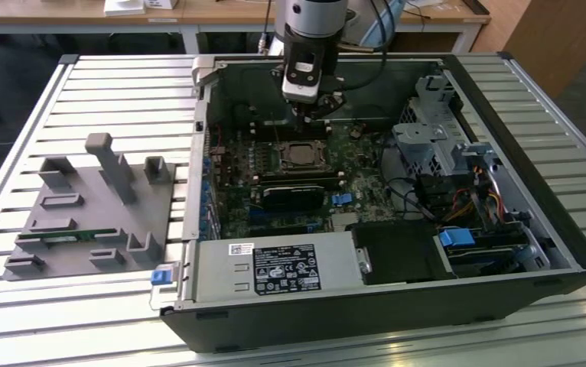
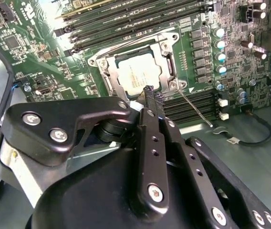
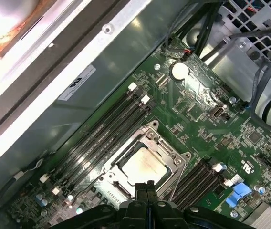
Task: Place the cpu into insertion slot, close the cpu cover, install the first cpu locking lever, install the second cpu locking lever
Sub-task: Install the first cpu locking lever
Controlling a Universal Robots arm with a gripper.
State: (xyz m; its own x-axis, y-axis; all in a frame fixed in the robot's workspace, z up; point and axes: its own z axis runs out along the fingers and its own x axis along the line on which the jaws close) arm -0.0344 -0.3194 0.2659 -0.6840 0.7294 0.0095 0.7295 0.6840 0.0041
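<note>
Hovering inside the open computer case (image 1: 375, 325), the pincer (image 1: 310, 121) hangs at 12 o'clock of the insertion slot (image 1: 272, 157) in the exterior view, close above the green motherboard (image 1: 369, 164).

Pincer state: fingers (image 2: 150, 143) clenched together, nothing gripped between them. In both wrist views the tips sit right at the edge of the socket. Whether they touch it, I cannot tell.

- The cpu (image 2: 139, 74) lies flat in the insertion slot, dull silver top facing up.
- The cpu cover (image 2: 170, 64) lies down over it. The silvery frame surrounds the chip, and the chip top shows through the cut-out.
- A thin lever rod (image 2: 196, 109) runs out from the socket corner nearest the fingertips, slanting across the neighbouring black memory slots (image 2: 197, 100). It does not lie along the frame.
- A second thin wire follows the far side of the frame. Whether it is hooked, I cannot tell.

Surroundings, exterior view:
- The case lies on its side on a slatted table (image 1: 119, 99).
- The power supply (image 1: 272, 267), with its black label, sits at 6 o'clock of the socket.
- A metal drive cage (image 1: 431, 145) with cable bundles sits at 3 o'clock of the socket.
- A grey fixture (image 1: 89, 214) with upright posts stands on the table at 9 o'clock of the case, well apart from the pincer.
- A blue clip (image 1: 161, 277) sits at the case corner next to the power supply.
</note>
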